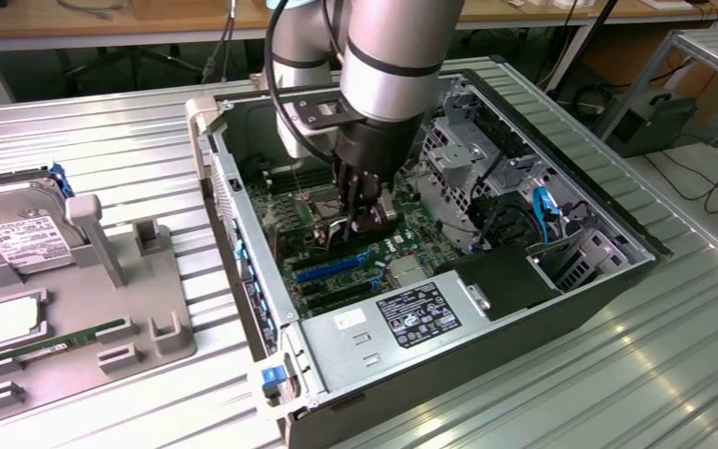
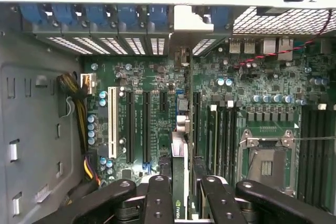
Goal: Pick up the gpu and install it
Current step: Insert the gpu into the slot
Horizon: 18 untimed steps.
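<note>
Exterior view: the open computer case (image 1: pixel 596 271) lies on its side on the ribbed metal table (image 1: pixel 658 374), exposing the green motherboard (image 1: pixel 334 267), the power supply (image 1: pixel 391 327) with its label at the near end, and a drive cage (image 1: pixel 459 168) toward the exterior view's right. The arm reaches down into the case, and the gripper (image 1: pixel 362 222) is clamped on the gpu (image 1: pixel 378 217), which stands on edge just above the motherboard near the blue slots (image 1: pixel 328 268). In the wrist view the gripper (image 2: pixel 181 195) pinches the thin card, the gpu (image 2: pixel 179 182), edge-on, in line with the row of black expansion slots (image 2: pixel 137 127); the CPU socket (image 2: pixel 265 163) lies to one side. Outside the case, at the exterior view's left, a grey parts tray (image 1: pixel 165 327) carries a hard drive (image 1: pixel 16 234), a processor (image 1: pixel 16 318) and a green RAM stick (image 1: pixel 60 339).
</note>
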Available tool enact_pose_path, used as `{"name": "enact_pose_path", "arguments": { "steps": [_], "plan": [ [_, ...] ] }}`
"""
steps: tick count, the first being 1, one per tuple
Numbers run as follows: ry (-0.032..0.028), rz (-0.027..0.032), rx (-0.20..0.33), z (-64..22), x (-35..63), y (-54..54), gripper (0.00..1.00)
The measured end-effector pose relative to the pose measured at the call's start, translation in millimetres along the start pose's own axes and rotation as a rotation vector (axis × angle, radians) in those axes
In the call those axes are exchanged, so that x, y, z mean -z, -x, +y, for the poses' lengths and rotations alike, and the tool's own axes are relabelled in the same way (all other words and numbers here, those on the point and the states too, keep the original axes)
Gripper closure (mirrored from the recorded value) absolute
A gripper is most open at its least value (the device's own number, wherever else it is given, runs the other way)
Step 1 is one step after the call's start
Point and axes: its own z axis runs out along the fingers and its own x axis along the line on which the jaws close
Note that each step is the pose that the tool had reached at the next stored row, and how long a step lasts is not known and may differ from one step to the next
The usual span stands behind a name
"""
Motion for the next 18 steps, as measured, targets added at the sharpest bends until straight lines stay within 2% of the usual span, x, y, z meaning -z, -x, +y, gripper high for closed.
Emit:
{"name": "enact_pose_path", "arguments": {
  "steps": [8, 10, 12, 18],
  "plan": [
    [-0.0004, 0.0008, -0.012, 1.7, -14.1, -0.2, 0.74],
    [-0.0006, 0.0024, -0.018, 3.0, -15.2, -0.3, 0.74],
    [-0.0006, 0.0090, -0.018, 5.2, -19.3, -0.4, 0.74],
    [-0.0004, 0.0102, -0.019, 6.6, -24.1, 0.0, 0.74]
  ]
}}
